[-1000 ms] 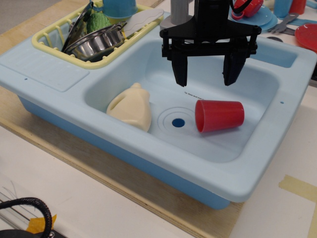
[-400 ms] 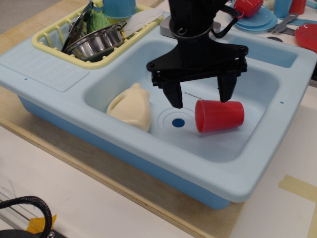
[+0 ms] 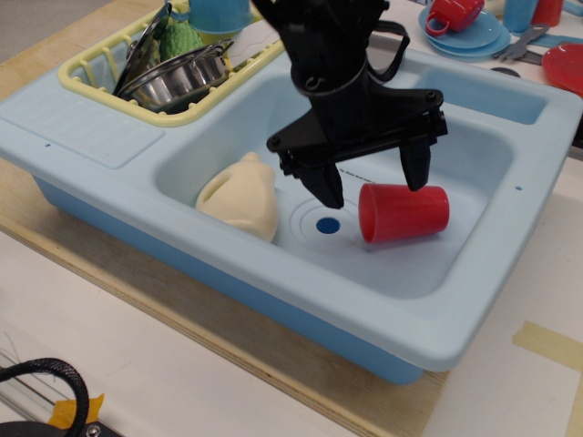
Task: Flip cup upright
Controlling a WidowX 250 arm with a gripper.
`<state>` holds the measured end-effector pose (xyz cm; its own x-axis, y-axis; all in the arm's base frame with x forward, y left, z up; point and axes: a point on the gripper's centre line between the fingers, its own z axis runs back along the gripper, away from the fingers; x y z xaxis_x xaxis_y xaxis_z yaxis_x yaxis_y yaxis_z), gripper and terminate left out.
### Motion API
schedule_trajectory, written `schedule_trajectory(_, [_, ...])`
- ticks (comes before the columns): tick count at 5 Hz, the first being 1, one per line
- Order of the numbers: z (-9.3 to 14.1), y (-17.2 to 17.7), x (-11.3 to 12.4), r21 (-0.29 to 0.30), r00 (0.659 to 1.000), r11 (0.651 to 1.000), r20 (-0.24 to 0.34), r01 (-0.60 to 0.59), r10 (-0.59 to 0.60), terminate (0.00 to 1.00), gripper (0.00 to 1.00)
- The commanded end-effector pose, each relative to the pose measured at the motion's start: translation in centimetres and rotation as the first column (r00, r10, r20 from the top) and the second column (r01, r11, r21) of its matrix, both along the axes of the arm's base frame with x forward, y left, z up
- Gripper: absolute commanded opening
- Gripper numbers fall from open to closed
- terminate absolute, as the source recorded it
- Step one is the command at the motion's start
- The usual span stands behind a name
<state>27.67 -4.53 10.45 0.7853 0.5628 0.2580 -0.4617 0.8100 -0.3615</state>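
Cup: the red cup is a plain, smooth plastic tumbler with no handle and a slight taper; its surface carries no mark or print.
Cup position: it lies on its side on the floor of the light blue toy sink, right of the dark blue drain, wider end pointing left toward the drain and narrower end pointing right.
Gripper: the black gripper hangs inside the basin, tilted, just above the left end of the cup.
Fingers: spread wide and holding nothing; one finger points down beside the drain, the other sits over the top of the cup. Whether that one touches the cup cannot be told.
Bottle: a cream bottle lies on its side at the left of the basin, well apart from the cup.
Writing: a short line of small dark print on the sink floor behind the gripper, too small to read.
Rack: a yellow dish rack at the back left holds a steel bowl.
Worktop: a red mug on a blue plate stands behind the sink.
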Motion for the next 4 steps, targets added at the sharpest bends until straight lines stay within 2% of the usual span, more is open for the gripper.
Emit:
schedule_trajectory(1, [0.5, 0.3, 0.3, -0.039, 0.996, 0.999, 0.091, -0.009, 0.012, 0.00, 1.00])
schedule_trajectory(2, [0.0, 0.1, 0.7, -0.073, 0.985, 0.996, 0.172, 0.043, -0.030, 0.00, 1.00])
schedule_trajectory(4, [-0.8, -0.5, 1.8, -0.128, 0.964, 0.987, 0.259, 0.100, -0.064, 0.00, 1.00])
